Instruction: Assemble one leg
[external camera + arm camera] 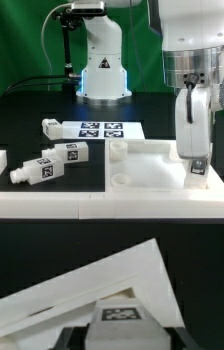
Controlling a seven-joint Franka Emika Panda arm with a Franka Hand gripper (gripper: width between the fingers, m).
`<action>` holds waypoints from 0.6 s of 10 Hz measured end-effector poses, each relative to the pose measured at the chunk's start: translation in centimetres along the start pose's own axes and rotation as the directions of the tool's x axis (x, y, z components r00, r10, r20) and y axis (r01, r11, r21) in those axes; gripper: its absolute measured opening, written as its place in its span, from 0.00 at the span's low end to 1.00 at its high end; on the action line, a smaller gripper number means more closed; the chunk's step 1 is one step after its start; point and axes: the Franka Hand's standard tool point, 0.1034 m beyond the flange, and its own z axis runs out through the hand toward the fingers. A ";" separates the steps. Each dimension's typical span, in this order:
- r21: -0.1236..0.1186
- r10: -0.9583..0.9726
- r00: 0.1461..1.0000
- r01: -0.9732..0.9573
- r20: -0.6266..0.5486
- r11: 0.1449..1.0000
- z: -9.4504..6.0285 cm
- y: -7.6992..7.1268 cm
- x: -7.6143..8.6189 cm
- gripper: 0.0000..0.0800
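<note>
While the leg [122,318] stands upright between the gripper's [194,158] fingers, it is in the white panel's corner.
Pinched on the leg, the fingers sit above the panel's corner at the exterior view's right. Three more legs [55,163] lie on the black table [30,110] toward the exterior view's left, near the marker board [100,129].

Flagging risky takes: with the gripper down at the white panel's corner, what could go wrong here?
1. The gripper holds a white tagged plastic leg in the corner of the large white tray-like panel; any tilt could jam its stub at the corner.
2. Pushing down may shift the panel.
3. The loose legs nearby could get knocked.
</note>
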 end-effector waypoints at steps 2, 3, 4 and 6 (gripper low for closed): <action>0.001 -0.014 1.000 0.014 0.001 1.000 -0.1 0.0 -0.1 0.56; 0.014 -0.068 0.998 0.067 0.011 0.998 -1.5 0.0 -0.4 0.72; 0.031 -0.095 0.995 0.094 0.027 0.995 -3.3 0.0 -0.6 0.72; 0.046 -0.104 0.994 0.102 0.043 0.994 -4.7 -0.1 -0.7 0.81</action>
